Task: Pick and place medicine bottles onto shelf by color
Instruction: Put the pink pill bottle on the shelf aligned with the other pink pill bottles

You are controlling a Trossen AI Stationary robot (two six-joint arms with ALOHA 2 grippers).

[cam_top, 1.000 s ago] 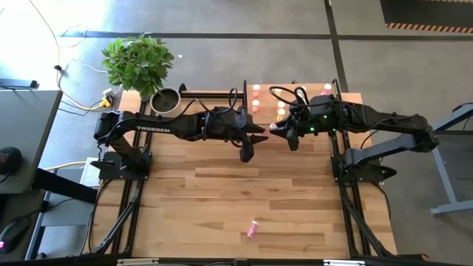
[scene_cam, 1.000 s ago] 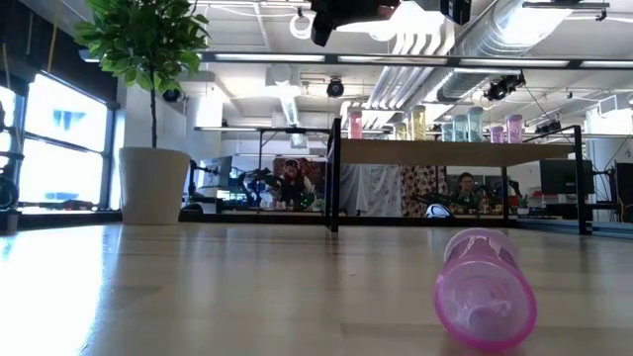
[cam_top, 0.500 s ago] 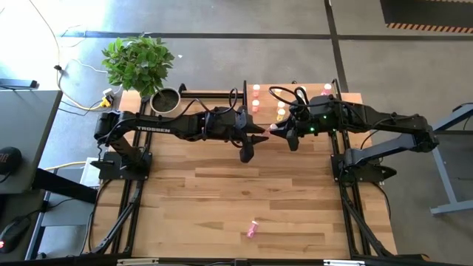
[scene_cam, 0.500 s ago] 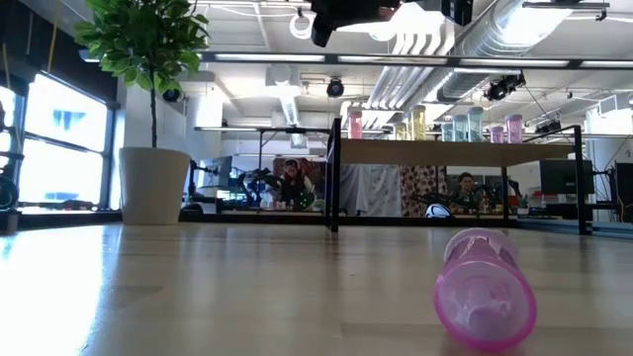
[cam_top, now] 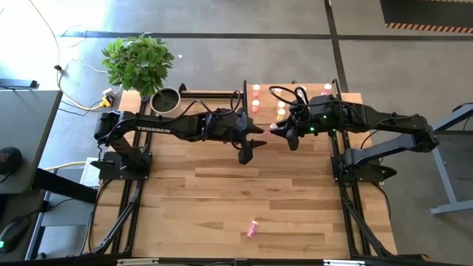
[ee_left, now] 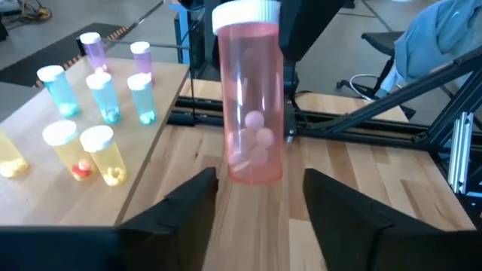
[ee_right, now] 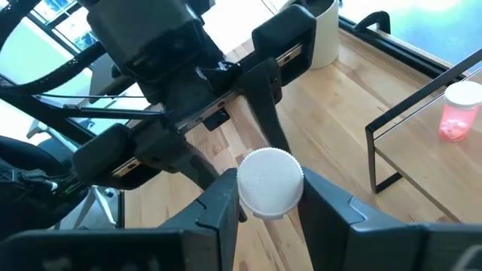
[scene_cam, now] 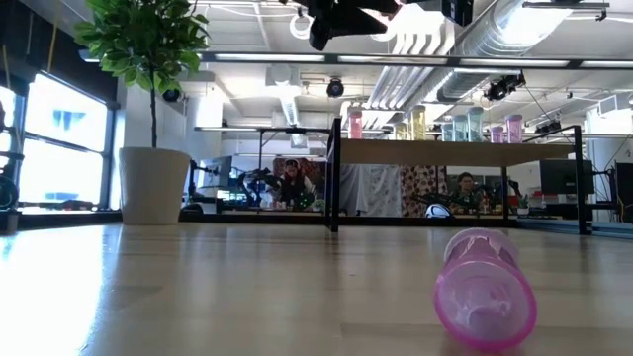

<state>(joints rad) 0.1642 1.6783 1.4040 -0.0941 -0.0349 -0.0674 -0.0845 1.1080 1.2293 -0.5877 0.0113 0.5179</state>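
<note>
My right gripper [cam_top: 278,130] [ee_right: 269,184] is shut on a red-pink medicine bottle [ee_left: 252,105] with a white cap, high above the table's far middle. My left gripper [cam_top: 250,148] [ee_left: 260,184] faces it, open. Its fingers stand on either side of the bottle's lower end without touching. The shelf [cam_top: 336,94] [ee_left: 45,192] stands at the far edge. It carries yellow, blue and purple bottles [ee_left: 102,94] and two pink ones [ee_right: 458,113]. A magenta bottle [cam_top: 252,230] [scene_cam: 485,287] lies on its side near the near edge. My right gripper pinches the red-pink bottle between its two fingers [ee_right: 226,199] at the capped top end [ee_right: 269,181], coming level from the table's right side. The bottle stands upright, cap up, lifted clear of the table, and its body hangs below the hold.
A grey plant pot [cam_top: 165,100] [scene_cam: 153,183] with a leafy plant stands at the far left corner. Black frame rails run along the table's left and right sides. Bare wood [cam_top: 222,192] lies between the arms and the magenta bottle. People sit in the room behind.
My left gripper has opened its fingers wider, staying nearly in place. The right gripper, the bottle it holds and the magenta bottle have kept still.
</note>
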